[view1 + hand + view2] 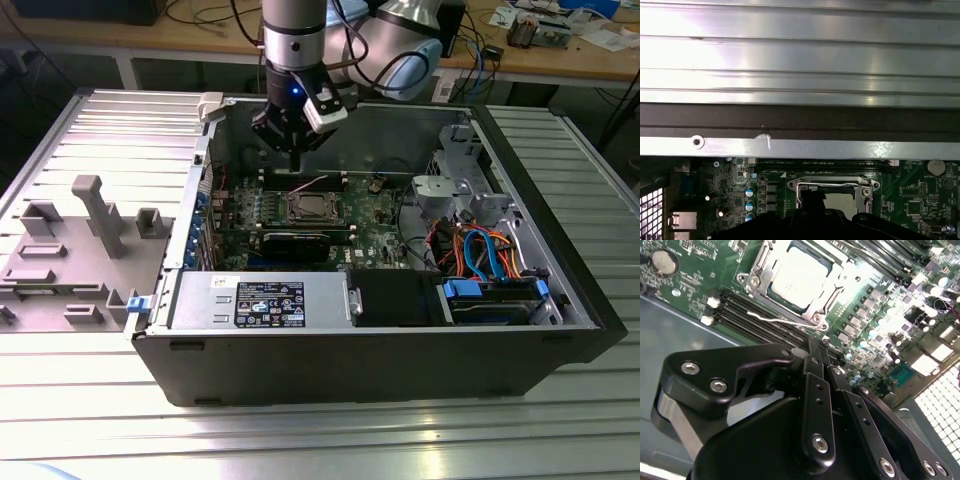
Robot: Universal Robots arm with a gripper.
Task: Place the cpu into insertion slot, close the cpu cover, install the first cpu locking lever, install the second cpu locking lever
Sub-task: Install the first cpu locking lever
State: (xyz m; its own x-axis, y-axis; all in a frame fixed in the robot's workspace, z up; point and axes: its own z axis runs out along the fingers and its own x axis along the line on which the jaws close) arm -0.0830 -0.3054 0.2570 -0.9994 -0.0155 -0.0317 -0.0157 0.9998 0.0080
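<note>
In the exterior view, an open black desktop computer case lies on its side on the ribbed aluminium surface, so the green circuit board faces up for work from above. The small square silver-topped cpu sits in the silvery-rimmed insertion slot, toward the case's far wall. The arm stands vertical with its wrist pointing straight down. The black end effector hangs just beyond the slot on its far-wall side, clear of the board.

In the second wrist view, the end effector's fingers are pressed together with nothing between them, a narrow tip that I judge suits nudging small parts. The dull silver, square-framed cpu cover lies flat around the cpu, so placing and closing look done. A thin wire locking lever stands raised from the slot's corner, slanting out over the dark memory slots; it is not hooked.

In the first wrist view, the slot lies close inside the case's dark wall, with the surface's ribs beyond.
</note>
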